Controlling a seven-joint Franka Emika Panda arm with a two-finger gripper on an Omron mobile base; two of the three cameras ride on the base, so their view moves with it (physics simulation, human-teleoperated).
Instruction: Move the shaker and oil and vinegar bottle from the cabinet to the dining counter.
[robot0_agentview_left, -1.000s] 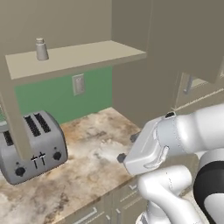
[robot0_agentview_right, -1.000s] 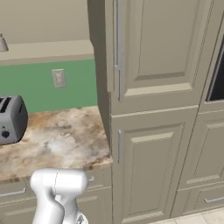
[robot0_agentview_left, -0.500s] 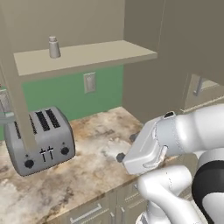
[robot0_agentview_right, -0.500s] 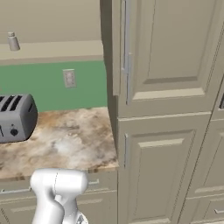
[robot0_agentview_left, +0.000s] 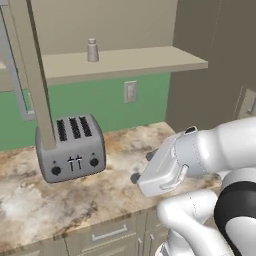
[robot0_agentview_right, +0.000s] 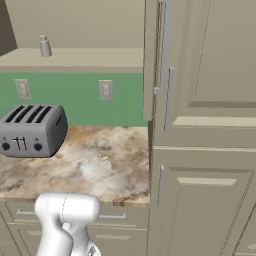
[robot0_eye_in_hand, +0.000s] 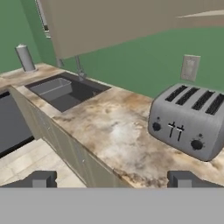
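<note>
Standing upright on the open cabinet (robot0_agentview_left: 125, 62) shelf, upper centre-left of the left base view, the shaker (robot0_agentview_left: 92, 50) looks small, rigid and light, with a smooth metal skin that may slip; a grip across its straight body below the cap seems safest. At the hand view's bottom edge, the tool (robot0_eye_in_hand: 111, 179) is spread wide, holding and touching nothing, over the kitchen counter (robot0_eye_in_hand: 109, 131) near the toaster (robot0_eye_in_hand: 190, 120).

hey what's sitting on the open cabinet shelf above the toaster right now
The shaker stands upright on the cabinet shelf, alone on the part that shows. The shelf's left end shows in the right base view, and the oil and vinegar bottle isn't there.
</note>
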